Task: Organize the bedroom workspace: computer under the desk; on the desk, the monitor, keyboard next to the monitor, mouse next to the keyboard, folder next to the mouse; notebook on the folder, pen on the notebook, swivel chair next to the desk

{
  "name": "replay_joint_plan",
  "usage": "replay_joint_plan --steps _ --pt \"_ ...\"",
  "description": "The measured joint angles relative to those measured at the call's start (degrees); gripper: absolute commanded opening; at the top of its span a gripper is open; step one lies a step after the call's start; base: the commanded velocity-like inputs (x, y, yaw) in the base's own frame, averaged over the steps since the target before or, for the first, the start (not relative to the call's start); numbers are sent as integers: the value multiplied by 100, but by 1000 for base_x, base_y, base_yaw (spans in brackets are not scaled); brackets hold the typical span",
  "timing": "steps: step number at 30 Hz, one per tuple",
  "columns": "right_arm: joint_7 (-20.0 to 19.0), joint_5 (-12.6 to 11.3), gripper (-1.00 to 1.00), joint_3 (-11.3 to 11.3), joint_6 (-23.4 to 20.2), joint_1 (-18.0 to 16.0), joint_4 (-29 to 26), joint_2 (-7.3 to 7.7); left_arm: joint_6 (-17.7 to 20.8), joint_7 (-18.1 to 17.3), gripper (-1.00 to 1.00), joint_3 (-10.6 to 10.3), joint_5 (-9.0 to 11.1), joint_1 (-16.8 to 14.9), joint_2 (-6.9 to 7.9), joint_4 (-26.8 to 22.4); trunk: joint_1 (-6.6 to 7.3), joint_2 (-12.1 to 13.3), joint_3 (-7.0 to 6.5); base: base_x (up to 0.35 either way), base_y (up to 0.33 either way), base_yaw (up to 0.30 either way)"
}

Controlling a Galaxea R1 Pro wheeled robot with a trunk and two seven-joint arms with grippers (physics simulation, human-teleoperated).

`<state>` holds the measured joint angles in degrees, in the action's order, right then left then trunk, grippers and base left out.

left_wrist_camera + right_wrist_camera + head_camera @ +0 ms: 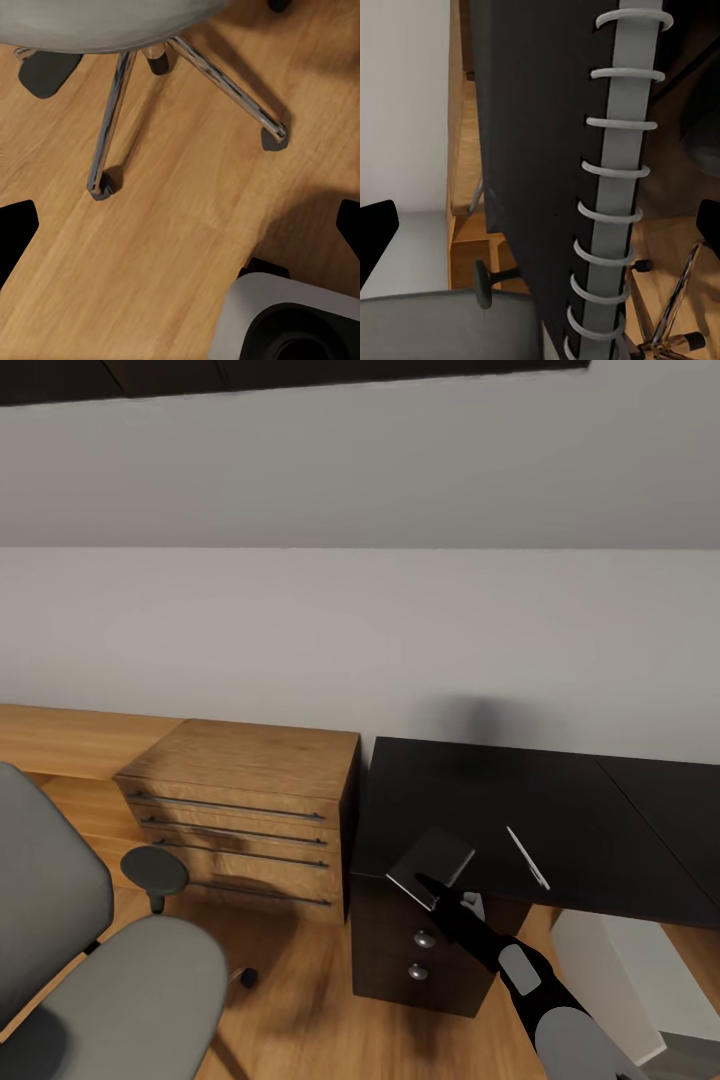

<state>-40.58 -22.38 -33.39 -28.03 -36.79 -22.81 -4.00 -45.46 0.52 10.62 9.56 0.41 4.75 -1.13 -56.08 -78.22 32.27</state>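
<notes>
The right gripper (432, 888) is open around the spiral-bound notebook (432, 863), which lies on the desk and juts over the desk (560, 810) edge near the pen (527, 857), with no folder visible there, so stacking remains; the left gripper's fingers cannot be told.

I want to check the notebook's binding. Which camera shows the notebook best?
The right wrist view: the dark notebook is close up, its white spiral rings plain. The head view shows it small, at the open right gripper on the desk corner.

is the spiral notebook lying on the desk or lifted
Lying on the desk: the right claw is open around the notebook at the desk corner.
</notes>
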Motion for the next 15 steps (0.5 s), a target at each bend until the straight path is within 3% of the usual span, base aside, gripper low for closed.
replay_joint_plan --steps 5,6,15 --pt "13 2 100 0 0 0 0 0 0 3 100 1 4 0 0 0 0 0 0 4 3 0" --pt "15 6 -100 0 0 0 0 0 0 4 100 1 5 0 0 0 0 0 0 1 1 0" --pt "5 -52 -100 -12 -25 -1 -5 0 0 4 100 9 5 0 54 0 0 0 0 0 0 0"
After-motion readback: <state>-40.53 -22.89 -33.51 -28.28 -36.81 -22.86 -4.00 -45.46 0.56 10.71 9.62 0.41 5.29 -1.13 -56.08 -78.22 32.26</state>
